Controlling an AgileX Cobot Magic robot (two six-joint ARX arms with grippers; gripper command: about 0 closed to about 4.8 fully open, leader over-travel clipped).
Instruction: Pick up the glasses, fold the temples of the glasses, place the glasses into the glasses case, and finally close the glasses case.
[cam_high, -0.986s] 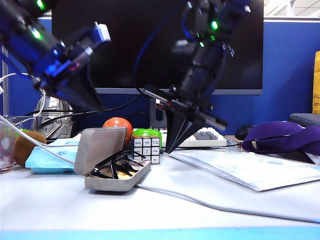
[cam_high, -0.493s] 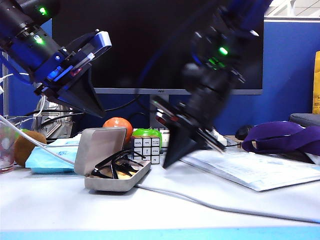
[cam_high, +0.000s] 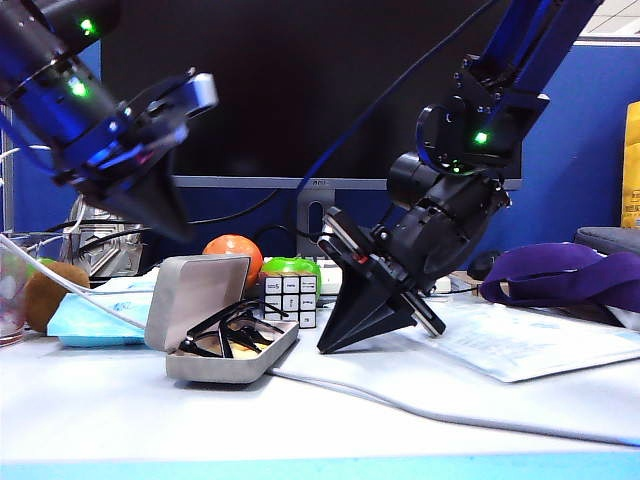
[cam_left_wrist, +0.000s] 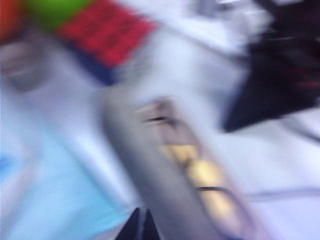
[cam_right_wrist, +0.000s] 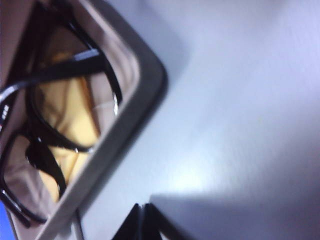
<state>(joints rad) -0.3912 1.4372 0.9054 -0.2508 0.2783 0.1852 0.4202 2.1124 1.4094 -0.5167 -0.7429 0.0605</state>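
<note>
- Right gripper (cam_high: 328, 347) is closed with nothing held, tip lowered to the table (cam_high: 420, 420) just beside the glasses case (cam_high: 222, 358).
- Left gripper (cam_high: 175, 228) is closed and is held above the raised lid.
- Bare tabletop is seen in front of the case.
- Glasses (cam_high: 232, 330) are seen inside the open case, on yellow cloth (cam_right_wrist: 70, 120).
- Some legible writing is seen on the cube.

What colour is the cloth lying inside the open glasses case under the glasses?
Yellow cloth, under the black glasses in the grey glasses case; clearest in the right wrist view.
</note>
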